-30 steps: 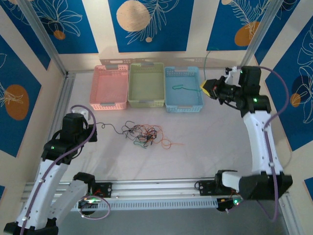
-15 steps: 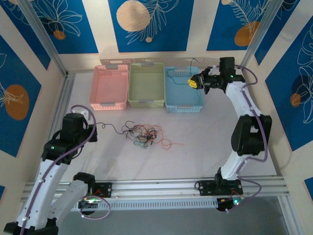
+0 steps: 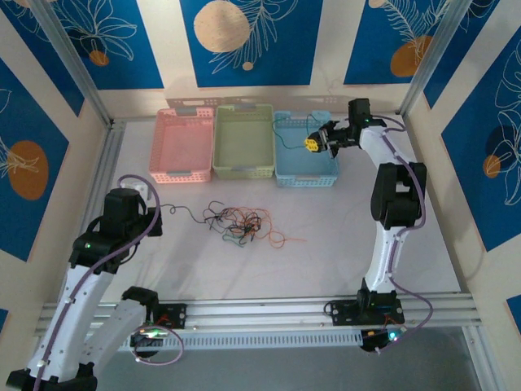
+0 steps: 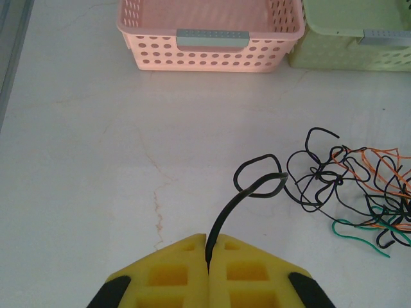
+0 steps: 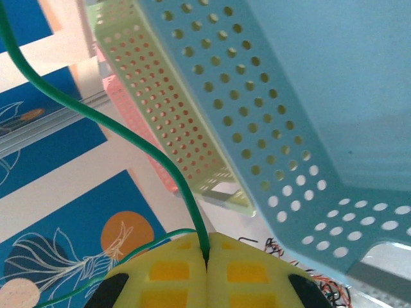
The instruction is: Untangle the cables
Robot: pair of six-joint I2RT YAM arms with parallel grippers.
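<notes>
White tabletop (image 3: 342, 236). Light-blue perforated plastic basket (image 3: 305, 175) at far side; right gripper (image 3: 313, 144) above it, clenched on thin green wire (image 5: 128, 138). Tangled black, orange and green cables (image 3: 240, 224) mid-table; left gripper (image 4: 207, 266) pinches a black strand (image 4: 225, 215) of them.

Left gripper (image 4: 207, 262): I see its pads closed on a black cable (image 4: 247, 192) | right: tangle of cables (image 4: 359, 186), black, orange, green, on table (image 4: 96, 160) | far: pink basket (image 4: 209, 38), green basket (image 4: 347, 48) to its right

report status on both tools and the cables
Left tool shut on a black cable that leads into the tangle. Right tool shut on a green cable, at the blue basket. Tangle knotted mid-table, nothing lying on it.
</notes>
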